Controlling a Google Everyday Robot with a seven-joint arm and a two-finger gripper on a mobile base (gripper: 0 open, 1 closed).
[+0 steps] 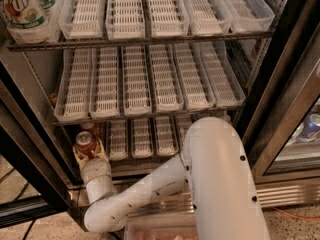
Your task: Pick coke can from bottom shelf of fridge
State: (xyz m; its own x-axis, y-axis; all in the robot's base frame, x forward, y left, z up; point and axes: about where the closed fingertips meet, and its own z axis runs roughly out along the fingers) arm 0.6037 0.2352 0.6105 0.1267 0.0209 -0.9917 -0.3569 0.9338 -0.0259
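The coke can (pixel 85 141), red with a silver top, stands at the left end of the fridge's (pixel 280 84) bottom shelf (pixel 145 160). My gripper (pixel 89 152) reaches in from below, at the end of the white arm (pixel 150 186). Its cream fingers (pixel 103 149) sit on either side of the can and close against it. The can is upright, low on the shelf. A second red shape (pixel 89 127) shows just behind it. The short white lane trays (pixel 141 136) on this shelf hold nothing that I can see.
The middle shelf's white trays (pixel 140 81) hang just above the can. A green-and-white 7UP bottle (pixel 22 9) stands at the top left. The dark left door frame (pixel 30 149) is next to the can. A second cooler with cans (pixel 310 126) is on the right.
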